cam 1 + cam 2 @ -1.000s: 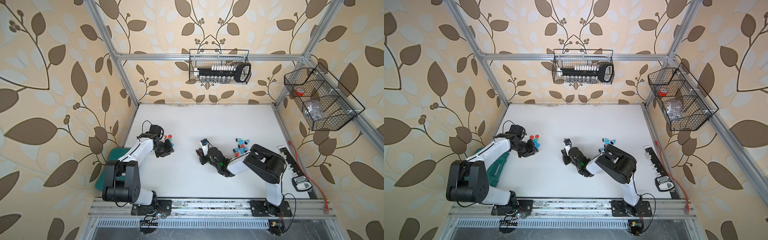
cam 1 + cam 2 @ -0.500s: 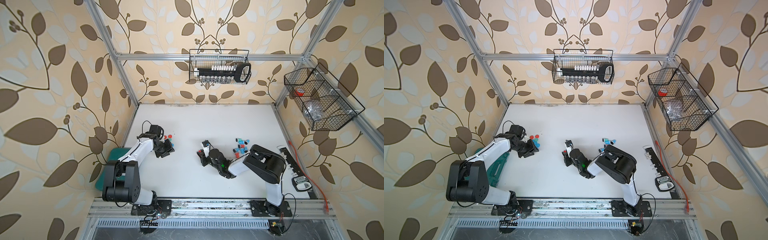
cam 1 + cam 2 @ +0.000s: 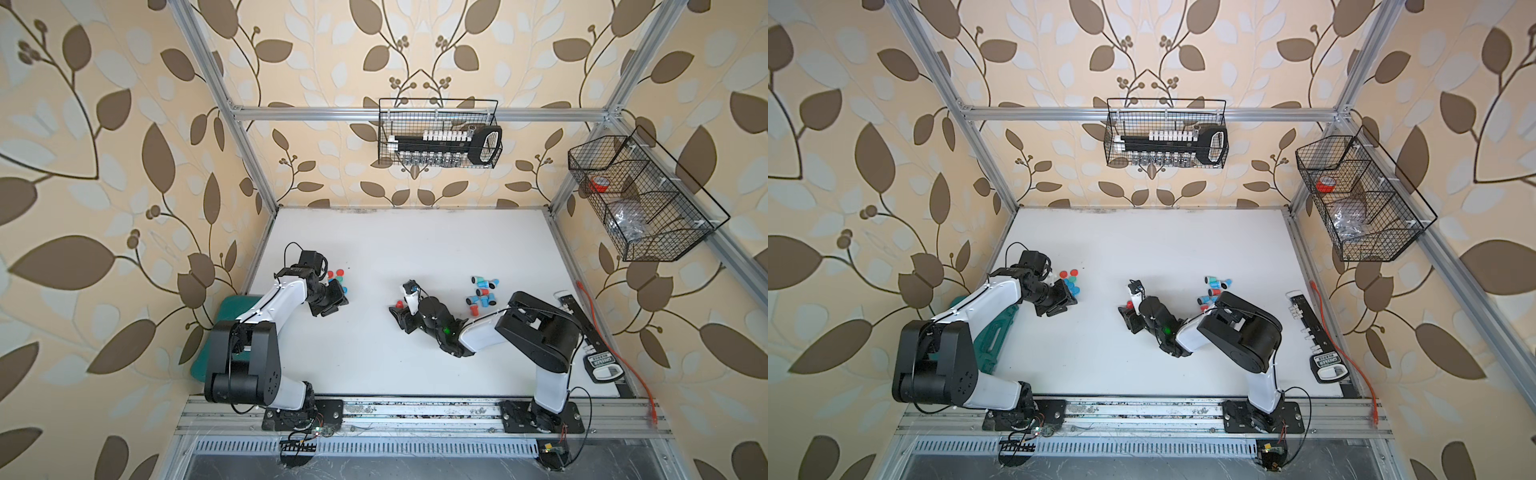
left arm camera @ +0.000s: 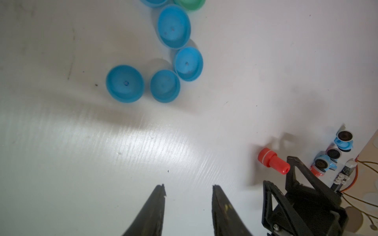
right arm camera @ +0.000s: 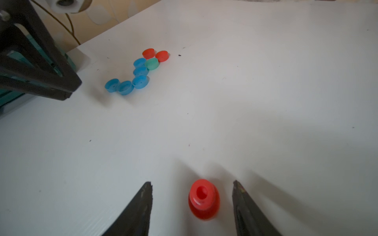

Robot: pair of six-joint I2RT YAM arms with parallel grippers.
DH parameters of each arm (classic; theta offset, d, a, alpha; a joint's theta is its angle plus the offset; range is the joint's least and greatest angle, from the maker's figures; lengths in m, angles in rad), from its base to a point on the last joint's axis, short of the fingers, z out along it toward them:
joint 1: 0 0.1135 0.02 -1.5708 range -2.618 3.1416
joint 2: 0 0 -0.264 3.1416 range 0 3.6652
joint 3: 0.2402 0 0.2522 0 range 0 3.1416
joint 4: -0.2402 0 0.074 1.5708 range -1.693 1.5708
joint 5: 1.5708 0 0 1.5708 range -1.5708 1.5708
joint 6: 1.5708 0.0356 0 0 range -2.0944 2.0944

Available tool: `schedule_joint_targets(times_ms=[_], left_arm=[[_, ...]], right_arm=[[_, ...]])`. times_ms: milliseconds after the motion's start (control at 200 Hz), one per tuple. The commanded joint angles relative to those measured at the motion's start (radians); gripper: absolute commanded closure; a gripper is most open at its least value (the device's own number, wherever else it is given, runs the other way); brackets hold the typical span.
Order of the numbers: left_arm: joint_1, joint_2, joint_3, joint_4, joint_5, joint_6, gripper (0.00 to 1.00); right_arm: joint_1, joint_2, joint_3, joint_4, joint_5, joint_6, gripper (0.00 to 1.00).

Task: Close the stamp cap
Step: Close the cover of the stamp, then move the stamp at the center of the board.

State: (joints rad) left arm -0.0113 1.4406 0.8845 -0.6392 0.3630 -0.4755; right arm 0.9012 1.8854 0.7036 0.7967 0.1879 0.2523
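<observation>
A red stamp (image 5: 203, 201) rests on the white table (image 3: 407, 249) between the fingers of my right gripper (image 5: 191, 182). That gripper is open and touches the stamp on neither side. The stamp's narrow handle end faces the right wrist camera. From the left wrist, the red stamp (image 4: 273, 161) shows a thin white ring and a red-covered wide end. My left gripper (image 4: 188, 186) is open and empty, a short way from several loose blue caps (image 4: 164, 85). In both top views the stamp (image 3: 399, 304) sits mid-table at the right gripper's tip.
Loose caps (image 3: 336, 279) in red, blue and green lie by the left gripper. Several more stamps (image 3: 482, 293) lie right of centre, some with black faces bare. A green plastic container sits at the left edge, a long black holder at the right. Wire baskets (image 3: 438, 133) hang on the walls.
Both grippers have opened over the last second. The right jaws have spread away from the red stamp, which now sits free between them. Neither arm has shifted much.
</observation>
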Motion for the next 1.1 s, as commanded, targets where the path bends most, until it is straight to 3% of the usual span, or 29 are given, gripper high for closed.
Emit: schedule_joint_targets(times_ms=[0,175,280,365,490,650,805,1095], left_arm=[[0.012,-0.038,-0.004,-0.004,-0.003,-0.005,0.59],[0.012,-0.036,0.013,-0.001,0.0,-0.012,0.59],[0.013,-0.03,0.026,0.004,0.007,-0.017,0.59],[0.012,-0.025,0.037,0.005,0.01,-0.017,0.59],[0.013,-0.02,0.05,0.006,0.011,-0.018,0.59],[0.012,-0.013,0.061,0.002,0.01,-0.014,0.59],[0.013,-0.006,0.071,-0.001,0.007,-0.009,0.59],[0.012,-0.006,0.072,-0.003,-0.004,-0.013,0.6]], right_arm=[[0.003,-0.103,0.023,-0.133,0.036,-0.061,0.39],[-0.04,-0.24,0.187,-0.551,0.004,-0.078,0.38],[-0.081,-0.271,0.315,-0.82,-0.044,-0.041,0.46],[-0.097,-0.285,0.371,-0.969,-0.115,-0.026,0.68],[-0.092,-0.345,0.331,-1.031,-0.182,0.053,1.0],[-0.072,-0.354,0.314,-1.072,-0.36,0.179,1.0],[-0.05,-0.248,0.336,-1.085,-0.49,0.214,1.0],[-0.055,-0.12,0.313,-0.966,-0.486,0.19,1.0]])
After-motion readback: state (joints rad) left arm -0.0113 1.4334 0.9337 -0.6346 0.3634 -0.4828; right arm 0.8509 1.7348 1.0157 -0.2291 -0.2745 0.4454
